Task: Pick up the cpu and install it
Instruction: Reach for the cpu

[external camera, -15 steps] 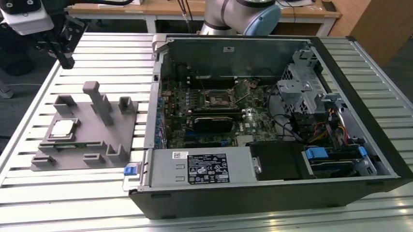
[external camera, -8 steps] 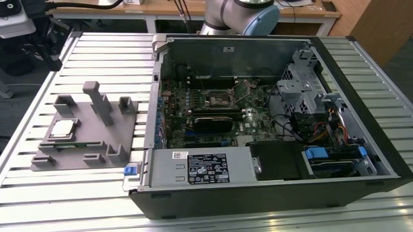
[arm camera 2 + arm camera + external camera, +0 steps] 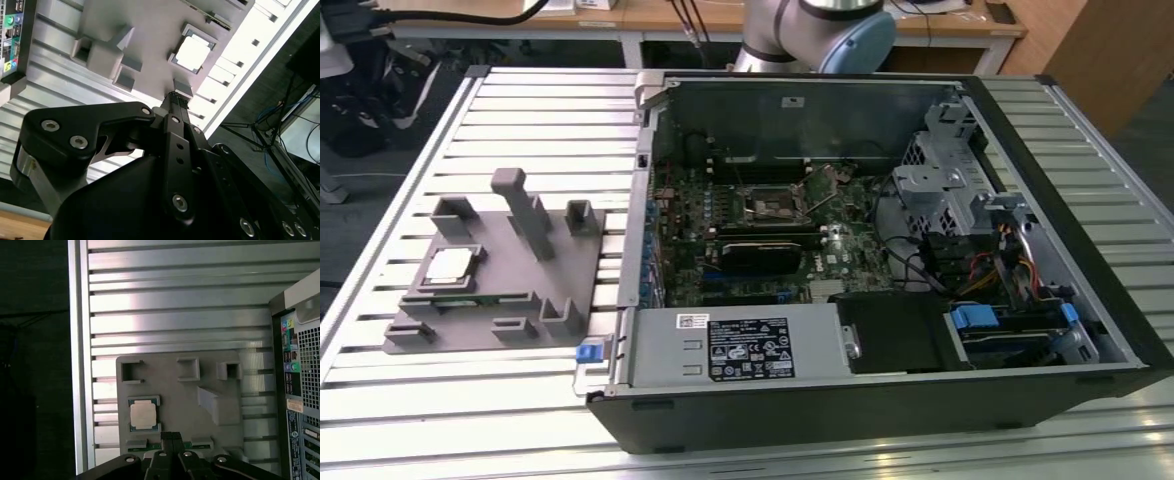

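The cpu (image 3: 450,265) is a small pale silver square lying flat in a recess of the grey plastic fixture (image 3: 520,240), on the exterior view's left. It appears in both wrist views, cpu (image 3: 193,52) and cpu (image 3: 143,415). My gripper (image 3: 172,436) hangs well above the fixture (image 3: 175,395), off to one side of the cpu, with its dark fingers pressed together and nothing between them. In the second wrist view the gripper (image 3: 176,96) points at the fixture's edge (image 3: 150,25). The black socket frame (image 3: 771,205) sits on the motherboard inside the case.
The open computer case (image 3: 881,390) lies on the slatted aluminium table (image 3: 534,110), right of the fixture. A green memory stick (image 3: 470,300) rests in a fixture slot near the cpu. Upright grey posts (image 3: 520,205) stand on the fixture. The arm's base (image 3: 821,30) is behind the case.
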`<state>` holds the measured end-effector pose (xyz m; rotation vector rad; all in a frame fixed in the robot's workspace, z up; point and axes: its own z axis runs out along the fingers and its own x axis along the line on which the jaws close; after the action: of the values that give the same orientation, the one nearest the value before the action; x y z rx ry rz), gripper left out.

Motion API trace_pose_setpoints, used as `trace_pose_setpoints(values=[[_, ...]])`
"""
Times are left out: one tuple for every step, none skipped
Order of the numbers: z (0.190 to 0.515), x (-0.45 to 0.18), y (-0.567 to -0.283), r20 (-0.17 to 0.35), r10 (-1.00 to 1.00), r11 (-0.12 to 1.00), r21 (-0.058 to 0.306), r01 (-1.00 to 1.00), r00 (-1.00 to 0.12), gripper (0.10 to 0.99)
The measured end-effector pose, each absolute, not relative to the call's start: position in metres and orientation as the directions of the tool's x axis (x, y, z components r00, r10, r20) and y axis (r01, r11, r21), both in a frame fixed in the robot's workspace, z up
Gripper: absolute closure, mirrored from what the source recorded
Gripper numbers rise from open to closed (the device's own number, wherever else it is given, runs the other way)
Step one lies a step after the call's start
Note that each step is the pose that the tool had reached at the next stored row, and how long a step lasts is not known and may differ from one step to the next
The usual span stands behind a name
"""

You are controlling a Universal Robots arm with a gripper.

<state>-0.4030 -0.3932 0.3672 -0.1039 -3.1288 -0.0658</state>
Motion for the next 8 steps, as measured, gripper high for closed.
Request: trace_pose_setpoints(values=[[0.367,-0.407,-0.393,0.012,0.066,0.997,0.042,0.066,-0.998,0.980],[0.367,-0.410,-0.393,0.012,0.066,0.997,0.042,0.066,-0.998,0.980],[0.366,-0.414,-0.393,0.012,0.066,0.997,0.042,0.066,-0.998,0.980],[0.366,-0.418,-0.393,0.012,0.065,0.997,0.042,0.066,-0.998,0.980],[0.366,-0.421,-0.393,0.012,0.065,0.997,0.042,0.065,-0.998,0.980],[0.366,-0.424,-0.393,0.012,0.065,0.997,0.042,0.065,-0.998,0.980],[0.365,-0.427,-0.393,0.012,0.065,0.997,0.042,0.065,-0.998,0.980],[0.365,-0.429,-0.393,0.012,0.064,0.997,0.042,0.065,-0.998,0.980]])
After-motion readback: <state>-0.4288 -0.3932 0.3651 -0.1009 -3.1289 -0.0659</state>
